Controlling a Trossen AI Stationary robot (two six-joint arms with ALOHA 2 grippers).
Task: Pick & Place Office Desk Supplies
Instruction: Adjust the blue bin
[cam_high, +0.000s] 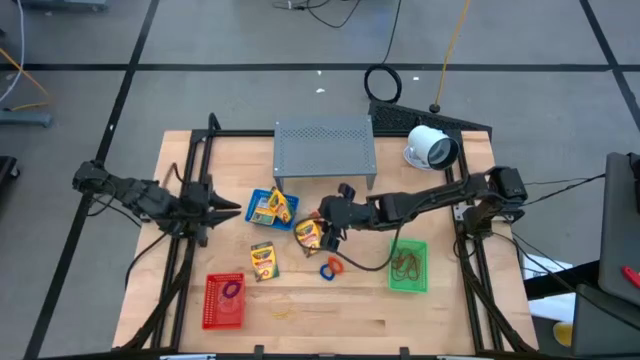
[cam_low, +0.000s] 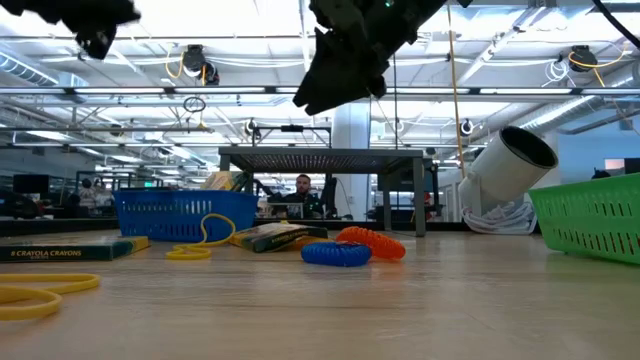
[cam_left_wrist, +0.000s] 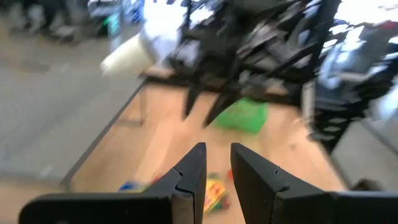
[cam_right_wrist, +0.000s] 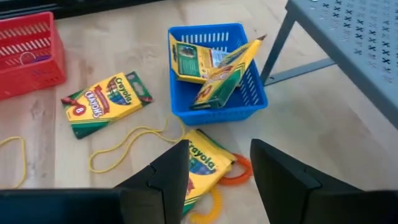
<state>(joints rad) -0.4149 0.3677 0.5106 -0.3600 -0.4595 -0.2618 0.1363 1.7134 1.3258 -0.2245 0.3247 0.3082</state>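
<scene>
My right gripper is open and empty, well above the table, over a yellow crayon pack that lies flat beside an orange band. A blue basket holds two crayon packs leaning inside it. Another crayon pack lies flat on the table. A red basket holds a purple band. A green basket holds dark bands. A blue band and an orange one lie in front. My left gripper is open and empty at the table's left, above it.
The grey perforated stand stands at the far middle, just behind the blue basket. The white round device lies at the far right. Thin yellow band loops lie on the wood. Black frame rails run along both table sides.
</scene>
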